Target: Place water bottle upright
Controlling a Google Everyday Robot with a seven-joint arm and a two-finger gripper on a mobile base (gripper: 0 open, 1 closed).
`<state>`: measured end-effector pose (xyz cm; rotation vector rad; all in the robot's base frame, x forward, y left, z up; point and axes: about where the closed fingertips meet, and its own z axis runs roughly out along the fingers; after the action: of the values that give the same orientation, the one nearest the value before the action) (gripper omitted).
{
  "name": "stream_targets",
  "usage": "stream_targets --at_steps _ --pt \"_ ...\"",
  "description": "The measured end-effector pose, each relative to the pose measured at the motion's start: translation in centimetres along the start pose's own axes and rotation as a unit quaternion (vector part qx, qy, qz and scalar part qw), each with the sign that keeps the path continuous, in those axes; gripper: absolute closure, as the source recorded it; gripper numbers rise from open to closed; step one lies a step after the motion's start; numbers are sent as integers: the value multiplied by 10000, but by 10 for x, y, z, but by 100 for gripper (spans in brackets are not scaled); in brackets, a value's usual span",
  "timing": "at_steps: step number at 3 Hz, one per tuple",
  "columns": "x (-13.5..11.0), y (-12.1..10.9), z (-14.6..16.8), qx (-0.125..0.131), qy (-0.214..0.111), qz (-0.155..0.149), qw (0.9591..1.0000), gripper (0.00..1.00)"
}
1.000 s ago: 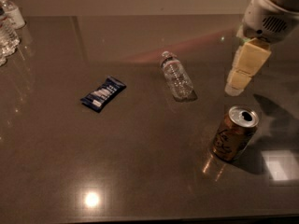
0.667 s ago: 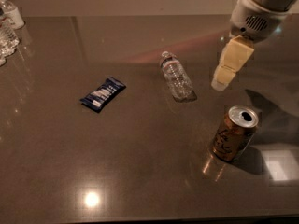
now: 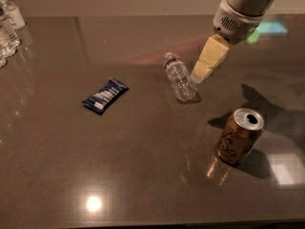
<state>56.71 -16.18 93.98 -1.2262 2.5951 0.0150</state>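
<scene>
The single camera looks down obliquely across the dark bench [image 3: 143, 175] from above its near edge, at middling range; the hand [image 3: 198, 75] hangs at upper right.

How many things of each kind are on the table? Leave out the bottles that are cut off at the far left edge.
water bottle, lying on its side: 1
gold can, standing: 1
blue snack packet, lying flat: 1
Total: 3
The gripper is not counted; it is close to the right side of the water bottle.
</scene>
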Motion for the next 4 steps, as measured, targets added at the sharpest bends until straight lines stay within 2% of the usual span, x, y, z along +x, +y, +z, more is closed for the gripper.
stream_targets --at_steps 1,2,3,4 --pt "-15 -10 15 2 93 571 9983 0" --pt "-31 -21 34 -4 255 1022 9944 0" --pt "-48 -26 55 -21 438 1270 9909 0" --pt "-61 -25 74 -113 572 1341 9892 0"
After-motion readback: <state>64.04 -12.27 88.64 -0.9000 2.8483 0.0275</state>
